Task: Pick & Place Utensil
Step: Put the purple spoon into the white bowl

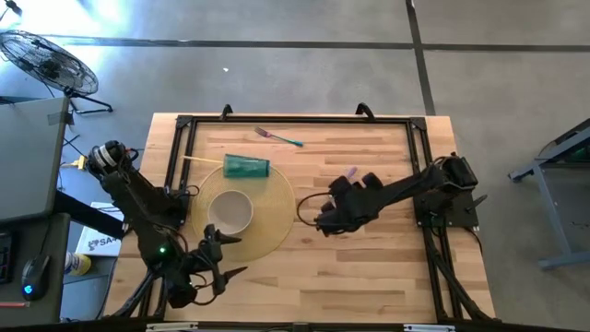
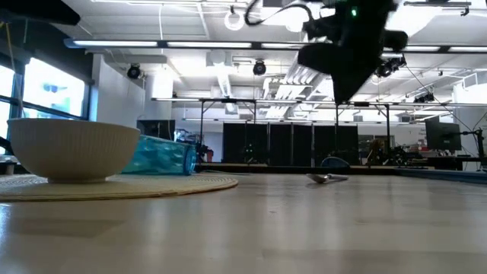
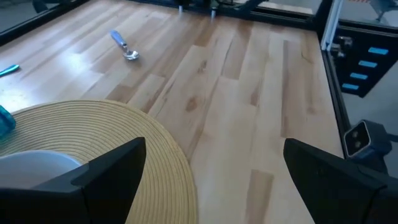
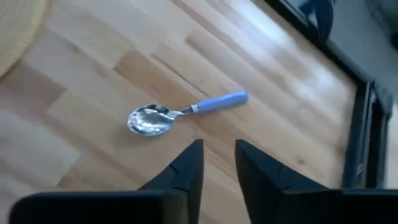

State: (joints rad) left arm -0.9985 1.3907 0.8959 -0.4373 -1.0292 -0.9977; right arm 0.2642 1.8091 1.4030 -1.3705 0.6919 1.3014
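The spoon [image 4: 186,112] has a light blue handle and a shiny bowl. It lies flat on the bare wood right of the placemat, and it also shows as the spoon [image 1: 350,172], spoon [image 3: 124,46] and spoon [image 2: 327,178]. My right gripper [image 4: 219,152] hangs above the table just short of it and touches nothing. Its fingers stand only a narrow gap apart. My left gripper [image 3: 214,155] is wide open and waits at the near left, by the placemat's near edge [image 1: 230,254].
A round woven placemat [image 1: 277,207] carries a white bowl [image 1: 230,210]. A teal cup [image 1: 246,166] lies on its side at the mat's far edge. A teal-handled fork [image 1: 278,137] lies near the far edge. Bare wood stretches along the table's near right part.
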